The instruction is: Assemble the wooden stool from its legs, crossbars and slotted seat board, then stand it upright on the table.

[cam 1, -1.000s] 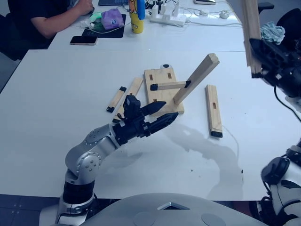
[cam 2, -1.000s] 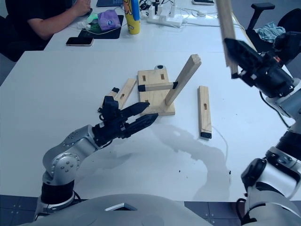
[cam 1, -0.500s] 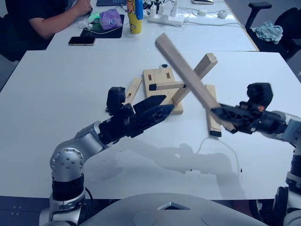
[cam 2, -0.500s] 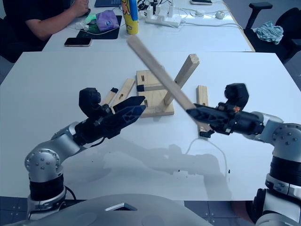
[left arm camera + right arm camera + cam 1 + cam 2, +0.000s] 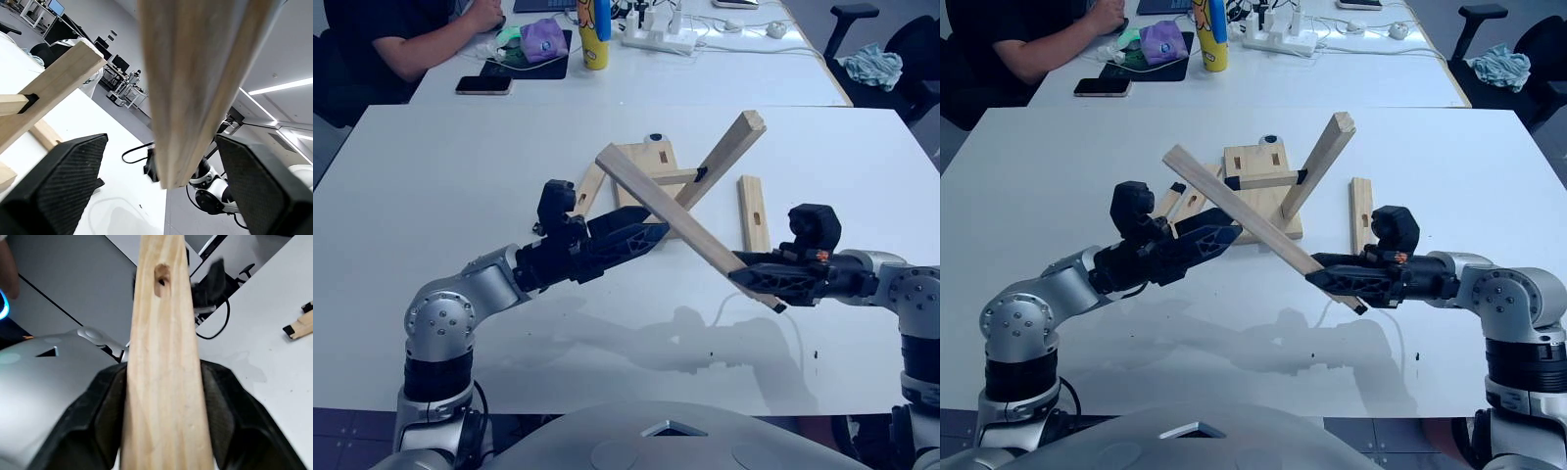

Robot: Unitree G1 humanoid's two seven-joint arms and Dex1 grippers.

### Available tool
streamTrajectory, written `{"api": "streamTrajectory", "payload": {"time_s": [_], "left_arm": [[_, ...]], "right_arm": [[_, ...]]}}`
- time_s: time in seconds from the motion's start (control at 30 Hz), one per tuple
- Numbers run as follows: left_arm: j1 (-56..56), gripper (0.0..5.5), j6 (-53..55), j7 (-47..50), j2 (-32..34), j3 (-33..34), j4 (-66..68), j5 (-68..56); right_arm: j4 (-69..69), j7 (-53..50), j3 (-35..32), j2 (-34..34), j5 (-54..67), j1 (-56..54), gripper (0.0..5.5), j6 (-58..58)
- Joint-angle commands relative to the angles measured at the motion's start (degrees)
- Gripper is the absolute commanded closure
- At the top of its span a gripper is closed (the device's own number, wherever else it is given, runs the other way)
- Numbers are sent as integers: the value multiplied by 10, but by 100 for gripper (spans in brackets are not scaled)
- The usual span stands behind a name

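1. My right gripper is clamped on the lower end of a wooden leg.
2. My left gripper has its fingers spread wide on either side of that leg.
3. Beyond them, the seat board lies on the table.

Head stereo pair looks down over the table — wrist cameras sit close against the leg.

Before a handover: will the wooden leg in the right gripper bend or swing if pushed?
Probably stiff: the leg runs straight. Held at one end by the right gripper, it may pivot.
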Motion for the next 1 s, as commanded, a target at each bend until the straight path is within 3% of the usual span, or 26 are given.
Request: {"api": "streamTrajectory", "payload": {"time_s": [0.03, 0.23, 0.73, 0.97, 1.0], "left_arm": [[-12, 143, -4, 6, 6, -1, -10, -23], [-9, 143, -6, 5, 17, 1, -12, -39], [0, 332, -6, -11, 39, -8, -1, -30], [-2, 338, -13, -24, 47, -7, 5, -9], [-2, 339, -15, -28, 49, -5, 6, -4]], "right_arm": [[-11, 15, 18, -13, -18, 0, 343, -24], [-3, 26, 28, -18, -28, -9, 343, -38], [7, 38, 33, -23, -22, -19, 343, -41], [21, 20, 36, -18, -28, -25, 343, -39], [24, 19, 35, -19, -28, -26, 314, -38]]}}
